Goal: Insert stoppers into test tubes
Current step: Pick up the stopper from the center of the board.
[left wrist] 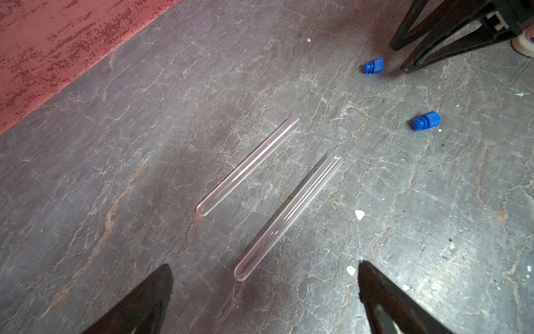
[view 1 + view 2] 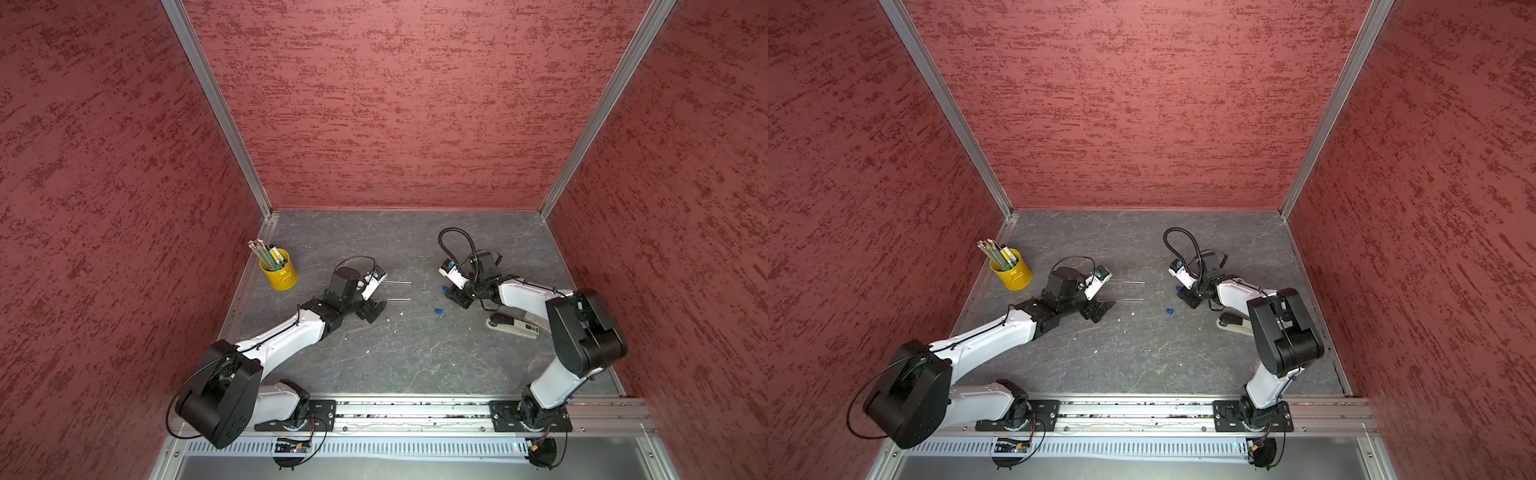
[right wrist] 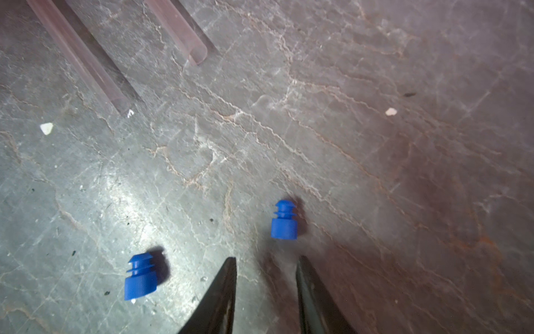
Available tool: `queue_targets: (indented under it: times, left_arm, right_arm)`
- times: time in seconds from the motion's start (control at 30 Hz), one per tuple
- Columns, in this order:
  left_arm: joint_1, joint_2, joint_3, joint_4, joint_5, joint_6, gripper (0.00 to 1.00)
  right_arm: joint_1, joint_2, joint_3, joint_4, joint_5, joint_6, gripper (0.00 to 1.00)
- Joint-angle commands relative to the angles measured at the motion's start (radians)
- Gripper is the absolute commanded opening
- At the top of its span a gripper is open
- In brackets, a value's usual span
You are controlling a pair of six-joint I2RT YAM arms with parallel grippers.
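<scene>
Table point(image 2: 415, 353), grey stone-patterned surface: both test tubes lie flat on it, parallel and apart, neither stoppered. The far tube point(image 1: 250, 166) and near tube point(image 1: 289, 217) have their rounded closed ends towards the left gripper point(image 1: 264, 263) and their open mouths towards the stoppers; in both top views they show as thin silvery lines just ahead of the left arm. Left gripper: fingers spread wide, raised over the table, nothing between them; the closed end of the near tube lies just ahead of the gap, untouched as far as the left wrist view shows. Right gripper point(image 3: 265, 258): fingers drawn to a narrow gap, not pressed together, gripping nothing. The far stopper point(image 3: 284, 221) lies on its side just beyond the fingertips, clear of both, ribbed plug end pointing away from the gripper. The near stopper point(image 3: 140, 276) point(image 2: 437, 310) lies on its side on bare table to one side of the right gripper, well apart from the tubes. Small white specks point(image 1: 359, 214) are scattered around the tubes. A yellow cup point(image 2: 282, 272) holding striped pencils point(image 2: 262, 251) stands near the left wall, well apart from the work
</scene>
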Motion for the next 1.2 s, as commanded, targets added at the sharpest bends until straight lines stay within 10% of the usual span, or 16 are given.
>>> queue_targets:
  times: [0.0,1.17]
  left_arm:
    - [0.001,0.002,0.022,-0.001,0.011,0.007,0.99]
    - [0.001,0.017,0.019,-0.001,-0.006,0.023,1.0]
  right_arm:
    - [0.005,0.019,0.037,-0.017,0.02,0.0,0.37]
    - [0.008,0.105,0.087,-0.01,0.026,-0.005,0.32]
